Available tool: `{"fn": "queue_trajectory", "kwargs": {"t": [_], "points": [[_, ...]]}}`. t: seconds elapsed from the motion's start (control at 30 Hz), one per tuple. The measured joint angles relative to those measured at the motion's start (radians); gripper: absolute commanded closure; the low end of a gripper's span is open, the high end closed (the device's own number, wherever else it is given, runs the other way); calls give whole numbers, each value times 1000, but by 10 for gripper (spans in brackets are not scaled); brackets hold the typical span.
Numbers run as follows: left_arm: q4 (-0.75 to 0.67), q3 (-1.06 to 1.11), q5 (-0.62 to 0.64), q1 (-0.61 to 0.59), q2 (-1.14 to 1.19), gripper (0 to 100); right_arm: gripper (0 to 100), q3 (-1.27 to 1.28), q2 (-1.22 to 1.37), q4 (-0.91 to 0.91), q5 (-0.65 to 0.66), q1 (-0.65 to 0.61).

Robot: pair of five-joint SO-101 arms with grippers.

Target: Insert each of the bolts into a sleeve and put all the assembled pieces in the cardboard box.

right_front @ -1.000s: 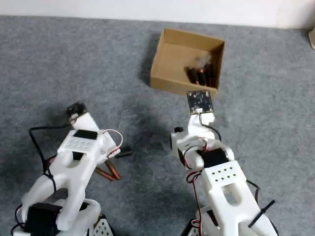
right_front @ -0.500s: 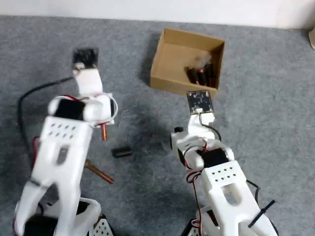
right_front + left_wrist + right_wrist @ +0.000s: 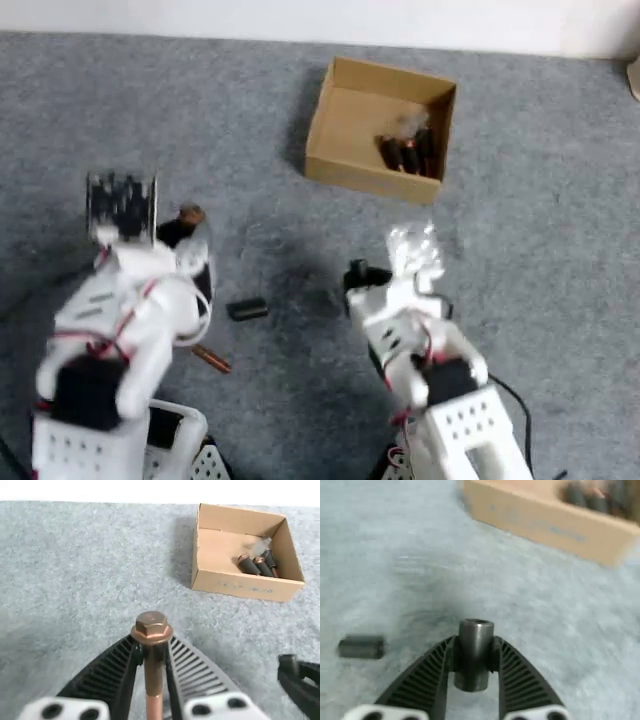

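My left gripper (image 3: 152, 647) is shut on a copper bolt (image 3: 151, 629) held upright, hex head on top; in the high view the bolt (image 3: 190, 214) sits at the left arm's tip. My right gripper (image 3: 474, 649) is shut on a black sleeve (image 3: 475, 630) standing upright, open end up, above the carpet (image 3: 520, 260). The right gripper (image 3: 356, 274) is mid-table, short of the cardboard box (image 3: 345, 110). Another black sleeve (image 3: 247, 309) lies between the arms, with a loose copper bolt (image 3: 211, 358) near the left arm's base. Assembled pieces (image 3: 408, 152) lie in the box's right corner.
Grey carpet covers the table. The box (image 3: 235, 587) stands at the far centre with open carpet around it. The loose sleeve (image 3: 361, 647) lies on its side. The right arm's gripper (image 3: 299, 680) shows dark in the left wrist view.
The left arm rose from the loose bolts with one bolt and now holds it upright. The right arm barely moved and stayed mid-table.
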Motion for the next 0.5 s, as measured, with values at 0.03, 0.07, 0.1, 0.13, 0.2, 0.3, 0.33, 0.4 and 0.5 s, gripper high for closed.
{"fn": "queue_trajectory", "kwargs": {"t": [0.03, 0.07, 0.1, 0.13, 0.2, 0.3, 0.33, 0.4, 0.5], "points": [[-31, 68, 0, 17, -57, 995, 994, 38, -72, 0, 21, -23], [-69, 141, 0, 37, -104, 995, 994, 72, -143, 0, 40, -40], [-112, 213, 2, 57, -147, 995, 994, 110, -219, 0, 55, -57], [-157, 284, 2, 78, -196, 995, 994, 146, -292, 2, 66, -77], [-259, 404, 2, 115, -298, 995, 994, 195, -425, 29, 77, -103], [-404, 508, 12, 161, -446, 995, 994, 212, -480, 87, 84, -143], [-440, 525, 25, 176, -480, 995, 994, 212, -483, 95, 84, -150], [-493, 532, 60, 187, -497, 995, 994, 212, -500, 109, 84, -155], [-557, 539, 144, 183, -497, 995, 994, 203, -511, 129, 84, -161]]}}
